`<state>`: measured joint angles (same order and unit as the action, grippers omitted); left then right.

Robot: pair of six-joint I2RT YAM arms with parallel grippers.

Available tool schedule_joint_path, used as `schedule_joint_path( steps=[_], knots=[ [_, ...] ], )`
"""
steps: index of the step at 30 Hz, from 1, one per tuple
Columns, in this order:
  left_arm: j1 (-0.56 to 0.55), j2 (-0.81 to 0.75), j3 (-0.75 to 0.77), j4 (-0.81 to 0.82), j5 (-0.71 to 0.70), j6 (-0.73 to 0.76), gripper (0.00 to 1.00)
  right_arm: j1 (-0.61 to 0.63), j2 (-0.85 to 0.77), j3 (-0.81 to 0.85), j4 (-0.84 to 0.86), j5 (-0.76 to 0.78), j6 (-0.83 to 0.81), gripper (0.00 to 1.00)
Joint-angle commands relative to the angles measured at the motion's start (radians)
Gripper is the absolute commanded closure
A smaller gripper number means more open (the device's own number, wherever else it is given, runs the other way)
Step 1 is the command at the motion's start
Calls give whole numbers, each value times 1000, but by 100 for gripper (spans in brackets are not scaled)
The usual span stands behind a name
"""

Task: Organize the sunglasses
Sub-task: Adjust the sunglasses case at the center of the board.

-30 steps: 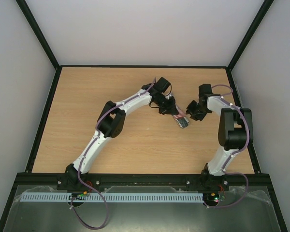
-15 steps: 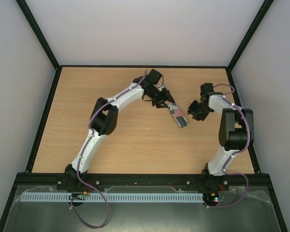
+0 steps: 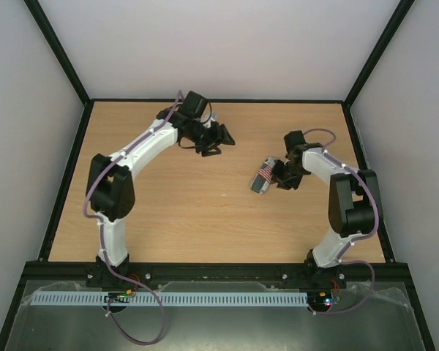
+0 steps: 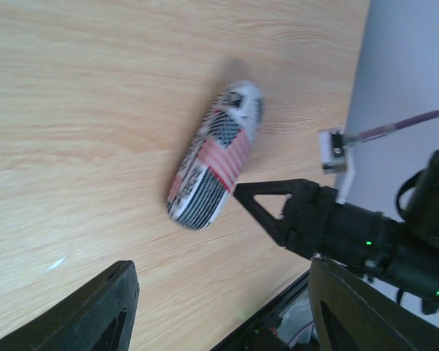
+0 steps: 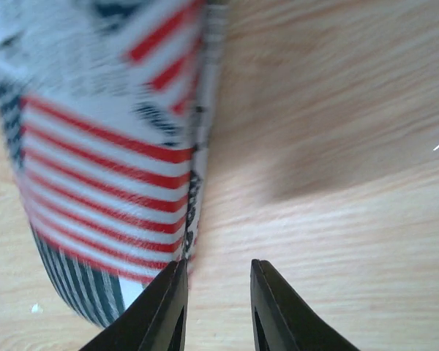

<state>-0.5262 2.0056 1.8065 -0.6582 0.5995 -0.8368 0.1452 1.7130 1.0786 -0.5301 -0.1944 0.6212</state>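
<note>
No sunglasses show in any view. The oval flag-patterned case (image 3: 261, 178) lies shut on the wooden table, right of centre. My right gripper (image 3: 278, 176) is at its right side. In the right wrist view the case (image 5: 110, 139) fills the left, and its edge meets the left finger (image 5: 164, 311). The right gripper (image 5: 218, 296) stands narrowly open, with only bare wood between its jaws. My left gripper (image 3: 219, 137) is open and empty, well off to the case's far left. The left wrist view looks back at the case (image 4: 216, 157) from there, past the left gripper (image 4: 219, 292).
The wooden table (image 3: 168, 212) is fenced by a black frame with pale walls on three sides. The right arm's black finger (image 4: 267, 201) and its wrist show beside the case in the left wrist view. The arm bases sit at the near rail (image 3: 219, 274).
My left gripper has opened, left the case's end and swung away to the far left. The case has slid a little left and turned. The right gripper has followed it and narrowed slightly.
</note>
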Motion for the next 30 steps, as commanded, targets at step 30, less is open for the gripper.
schedule_joint_path(
  steps=[30],
  knots=[
    [96,-304,-369,20,-30,54,34,-167,44,126,-141,152,29,57]
  ],
)
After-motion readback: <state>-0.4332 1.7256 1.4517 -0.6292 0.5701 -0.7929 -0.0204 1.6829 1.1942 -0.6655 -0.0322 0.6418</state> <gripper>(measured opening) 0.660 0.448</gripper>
